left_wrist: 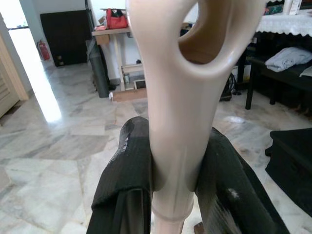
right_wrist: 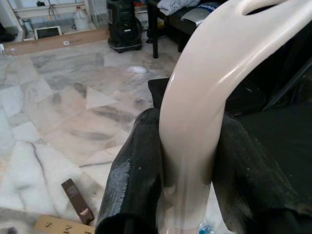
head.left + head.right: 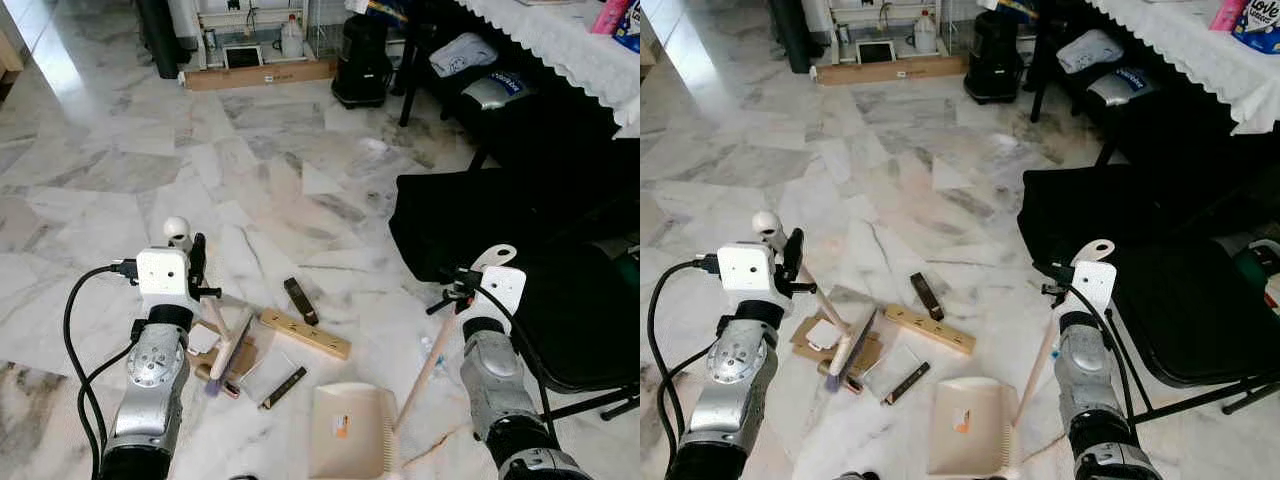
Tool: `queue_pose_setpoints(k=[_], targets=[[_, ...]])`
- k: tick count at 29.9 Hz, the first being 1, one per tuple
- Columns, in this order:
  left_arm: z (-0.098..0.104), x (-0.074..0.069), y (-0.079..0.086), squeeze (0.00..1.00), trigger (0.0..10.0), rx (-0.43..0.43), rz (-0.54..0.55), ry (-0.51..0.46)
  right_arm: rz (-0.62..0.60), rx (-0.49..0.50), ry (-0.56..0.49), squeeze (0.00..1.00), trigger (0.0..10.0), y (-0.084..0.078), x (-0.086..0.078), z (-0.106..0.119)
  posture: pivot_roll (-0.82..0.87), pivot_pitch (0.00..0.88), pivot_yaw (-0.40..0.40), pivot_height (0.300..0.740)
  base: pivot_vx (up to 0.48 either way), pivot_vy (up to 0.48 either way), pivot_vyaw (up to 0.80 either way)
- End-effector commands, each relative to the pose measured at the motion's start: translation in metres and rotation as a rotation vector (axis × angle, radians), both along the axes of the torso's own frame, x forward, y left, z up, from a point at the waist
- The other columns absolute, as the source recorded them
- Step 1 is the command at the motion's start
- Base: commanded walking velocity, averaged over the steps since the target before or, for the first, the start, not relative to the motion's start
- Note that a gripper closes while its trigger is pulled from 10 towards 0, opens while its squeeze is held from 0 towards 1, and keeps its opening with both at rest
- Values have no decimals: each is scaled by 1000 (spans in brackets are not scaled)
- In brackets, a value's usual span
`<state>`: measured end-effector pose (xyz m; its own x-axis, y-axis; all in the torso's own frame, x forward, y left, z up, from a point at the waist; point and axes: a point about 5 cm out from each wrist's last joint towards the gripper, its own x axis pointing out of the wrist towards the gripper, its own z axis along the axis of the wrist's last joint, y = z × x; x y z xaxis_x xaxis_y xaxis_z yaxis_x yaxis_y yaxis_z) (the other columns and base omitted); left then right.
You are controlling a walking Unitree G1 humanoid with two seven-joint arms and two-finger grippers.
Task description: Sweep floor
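Observation:
My left gripper (image 3: 199,272) is shut on the cream handle of a small broom (image 3: 231,345), also seen close up between the black fingers (image 1: 127,165). The broom's bristle head rests on the marble floor among debris: a piece of cardboard (image 3: 212,352), a light wooden block (image 3: 305,333), a dark brown piece (image 3: 300,300), a black strip (image 3: 284,388) and a clear plastic scrap (image 3: 262,372). My right gripper (image 3: 461,292) is shut on the long handle (image 2: 195,112) of a cream dustpan (image 3: 348,430), which lies flat on the floor just right of the debris.
A black bag (image 3: 465,215) and a black folding chair (image 3: 585,315) stand close on the right. Further back are a table with a white lace cloth (image 3: 560,40), a black bin (image 3: 362,60) and a long cardboard box (image 3: 260,75). Bare marble floor stretches left and ahead.

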<state>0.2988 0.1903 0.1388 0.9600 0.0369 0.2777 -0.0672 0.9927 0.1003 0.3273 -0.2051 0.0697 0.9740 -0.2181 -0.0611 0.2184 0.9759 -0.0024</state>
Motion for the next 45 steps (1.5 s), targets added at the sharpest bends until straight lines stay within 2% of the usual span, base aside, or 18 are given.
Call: queue_pose_setpoints(k=[1,10,21,29,39,42,45], targets=[[11,-2,0,0,10000,15,-4,-44,-5,-22,-39,0,10000,-3,4,8,84,172,-36,740,0,0,0],[12,-2,3,0,10000,20,-1,-46,20,-37,-62,0,10000,3,8,11,97,172,-32,740,0,0,0],[16,-3,5,0,10000,32,-9,-49,19,-32,-39,0,10000,11,5,1,128,180,-13,740,0,0,0],[19,-3,6,0,10000,41,-11,-57,-23,-63,-102,0,10000,8,9,11,138,183,-4,740,0,0,0],[22,-4,7,0,10000,51,-20,-58,-11,-62,-102,0,10000,15,9,9,162,199,3,740,0,0,0],[26,-3,7,0,10000,57,-25,-64,-9,-65,-96,0,10000,16,7,6,208,204,14,740,0,0,0],[40,-1,8,0,10000,72,-51,-89,-4,-61,-75,0,10000,21,4,0,251,215,30,740,0,0,0]])
